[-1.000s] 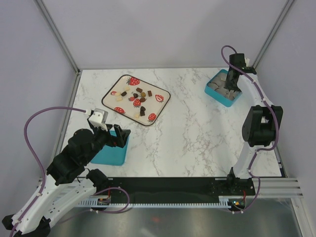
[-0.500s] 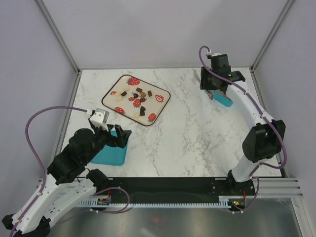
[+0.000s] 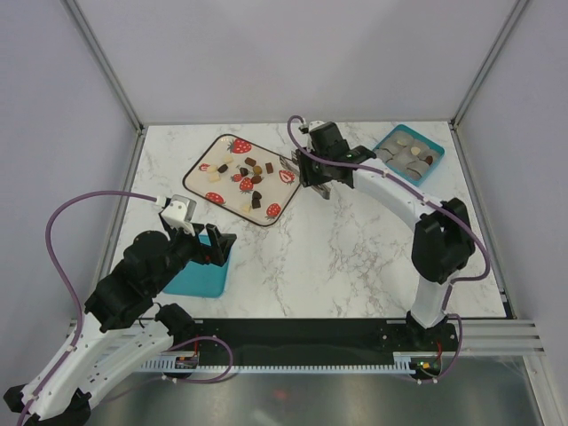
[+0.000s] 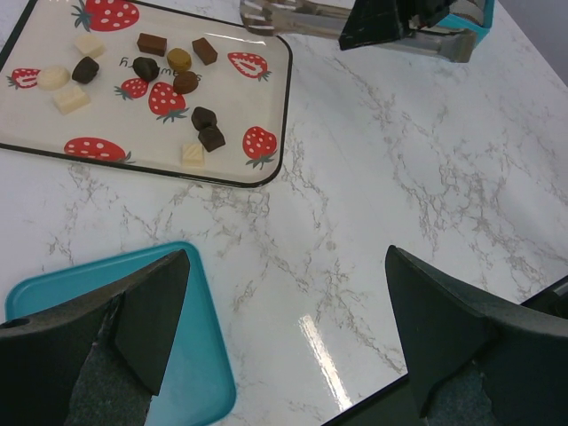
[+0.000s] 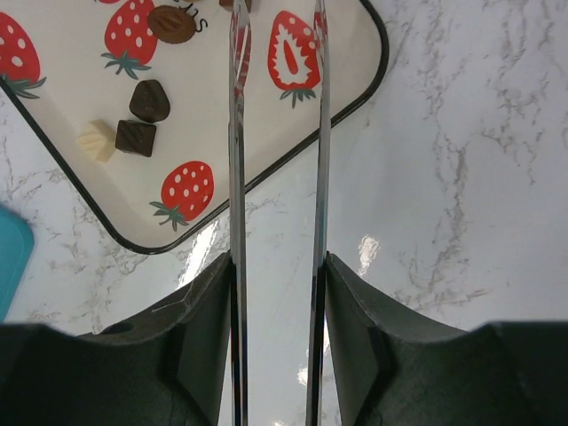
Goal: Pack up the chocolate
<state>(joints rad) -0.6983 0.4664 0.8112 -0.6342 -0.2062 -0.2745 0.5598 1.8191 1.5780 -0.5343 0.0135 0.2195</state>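
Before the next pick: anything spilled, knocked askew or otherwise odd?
Nothing stands out. The chocolate lies on the strawberry tray, none on the marble; the far teal box holds pieces too; the right gripper hovers, holding metal tongs.

At right gripper (image 5: 277, 27): black fingers, holding metal tongs. Under its tips, the tray (image 4: 232, 98) is cream with a black rim and red strawberry prints with green leaves. The chocolate pieces (image 4: 211, 138) on it are dark brown, light brown and cream-white. White marble tabletop (image 3: 355, 257), grey veins. Black left gripper (image 4: 284, 311), near teal bin (image 3: 204, 277) under it. Far teal bin (image 3: 434, 166) sits to the right of right gripper. Purple cable (image 3: 115, 194).
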